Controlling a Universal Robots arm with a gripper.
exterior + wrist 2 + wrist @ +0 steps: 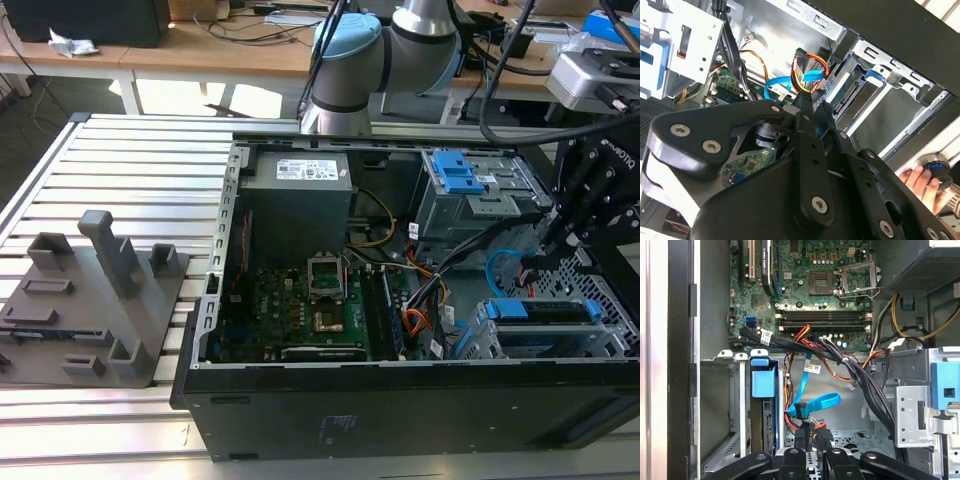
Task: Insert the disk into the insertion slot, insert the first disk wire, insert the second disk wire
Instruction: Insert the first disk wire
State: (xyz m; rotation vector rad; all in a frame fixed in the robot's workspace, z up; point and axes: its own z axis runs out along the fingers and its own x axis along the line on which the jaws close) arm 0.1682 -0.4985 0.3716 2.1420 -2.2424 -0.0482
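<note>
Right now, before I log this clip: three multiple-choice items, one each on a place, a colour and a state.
1. Where is the gripper? A inside the case, near the slot; B outside the case; C on the floor.
2. What colour is the looped cable? A yellow; B light blue; C green.
3. The disk is: A held by the gripper; B lying loose; C seated in the slot.
Answers: 1 A, it hangs within the case by the slot. 2 B, its loop shows light blue. 3 C, it sits inside the slot.
</note>
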